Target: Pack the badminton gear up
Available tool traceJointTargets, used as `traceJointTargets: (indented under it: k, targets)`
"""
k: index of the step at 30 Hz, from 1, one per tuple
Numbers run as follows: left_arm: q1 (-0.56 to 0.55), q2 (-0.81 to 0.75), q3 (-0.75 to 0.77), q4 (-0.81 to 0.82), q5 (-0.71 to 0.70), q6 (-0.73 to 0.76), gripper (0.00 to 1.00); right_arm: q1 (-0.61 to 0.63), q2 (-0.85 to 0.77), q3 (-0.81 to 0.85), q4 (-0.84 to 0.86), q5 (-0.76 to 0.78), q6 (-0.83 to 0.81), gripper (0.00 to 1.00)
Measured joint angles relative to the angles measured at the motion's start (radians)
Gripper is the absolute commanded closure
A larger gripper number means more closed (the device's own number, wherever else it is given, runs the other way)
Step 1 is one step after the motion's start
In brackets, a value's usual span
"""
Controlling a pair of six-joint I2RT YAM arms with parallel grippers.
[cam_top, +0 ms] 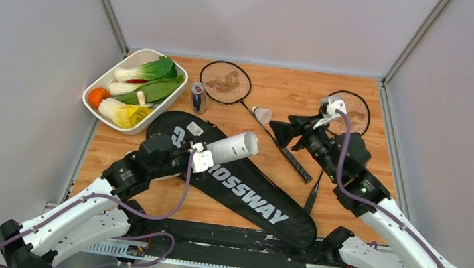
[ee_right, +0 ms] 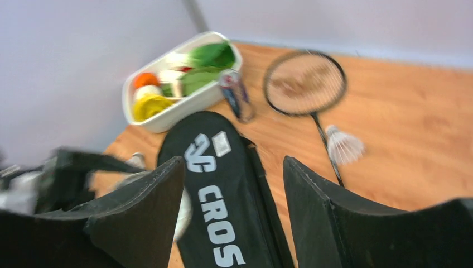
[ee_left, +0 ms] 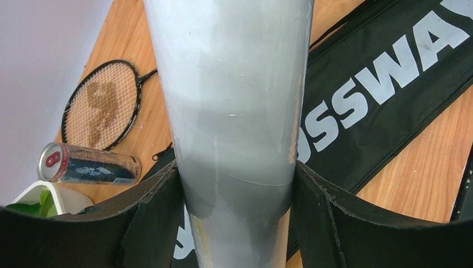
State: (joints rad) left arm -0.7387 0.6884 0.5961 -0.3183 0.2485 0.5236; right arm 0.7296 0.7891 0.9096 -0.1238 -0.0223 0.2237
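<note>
One white feather shuttlecock (cam_top: 263,115) is all I can see loose. It lies on the wooden table (cam_top: 293,86) just beside the shaft of the far thin dark-framed racket (cam_top: 225,82), near my right claw (cam_top: 280,131), whose jaws are released with nothing between them. My left claw (cam_top: 205,155) is clenched around the middle of the smooth white cylindrical tube (cam_top: 233,147) and holds it tilted over the black CROSSWAY racket bag (cam_top: 251,196), mouth toward the right arm.

I judge the step to be loading the tube. I would pinch the shuttlecock lightly so the feathers don't crush, stay clear of the racket shaft, and feed it in with the tube's mouth kept raised.

The tube's inside is hidden, so I cannot say what it holds. Both rackets lie outside the bag, the second racket (cam_top: 356,111) partly under my right arm. I cannot tell if the bag is unzipped. The white rectangular tray (cam_top: 110,72) holds leafy greens and other vegetables, with the blue-silver drink can (cam_top: 197,97) near it; I leave both alone
</note>
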Motion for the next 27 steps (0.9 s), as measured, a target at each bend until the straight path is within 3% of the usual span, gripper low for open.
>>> traceJointTargets:
  k: [4, 8, 17, 27]
  targets:
    - [0.0, -0.045, 0.0, -0.002, -0.027, -0.01, 0.98, -0.017, 0.139, -0.082, 0.086, 0.23, 0.208, 0.34]
    - [0.0, -0.116, 0.0, 0.003, -0.057, -0.025, 0.98, -0.05, 0.285, -0.142, 0.171, 0.322, 0.339, 0.38]
    - [0.0, -0.182, -0.008, 0.026, -0.038, -0.069, 0.98, -0.19, 0.673, -0.132, 0.446, 0.222, 0.493, 0.47]
    - [0.0, -0.182, -0.014, 0.026, -0.014, -0.1, 0.98, -0.205, 0.964, 0.016, 0.55, 0.201, 0.581, 0.49]
